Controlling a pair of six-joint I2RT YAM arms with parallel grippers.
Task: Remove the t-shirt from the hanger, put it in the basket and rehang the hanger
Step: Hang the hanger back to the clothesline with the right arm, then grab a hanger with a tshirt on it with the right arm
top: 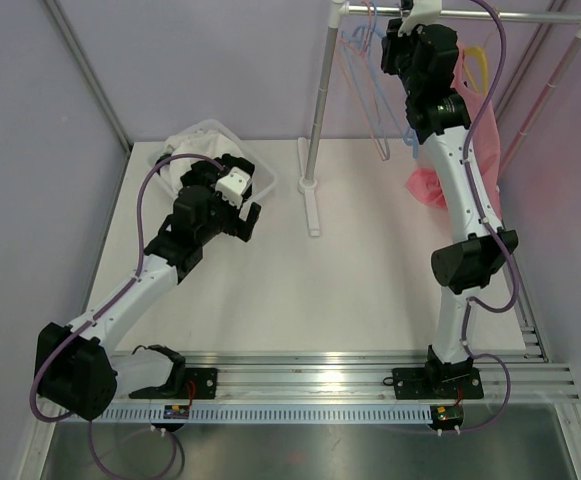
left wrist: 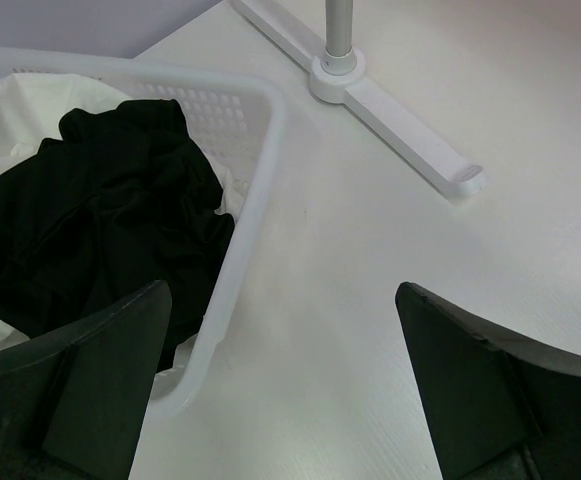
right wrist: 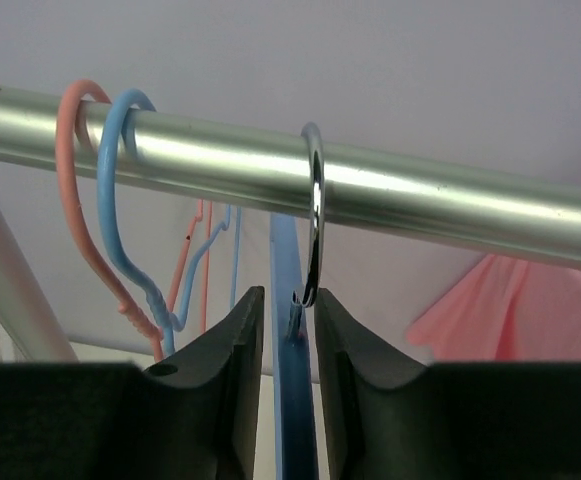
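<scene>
Right jaws are sitting narrow around the blue hanger [right wrist: 288,260], grip unclear; left jaws are gaping wide over the desk [left wrist: 390,260].
Pink t-shirt [right wrist: 500,310] is hanging beside them on the rail [right wrist: 450,205]; a careless tug risks unhooking the hanger.

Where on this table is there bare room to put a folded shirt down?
The widest bare patch of table lies between the rack foot and the right arm, running to the near edge. Crowded: the far left corner, with basket and left arm.
</scene>
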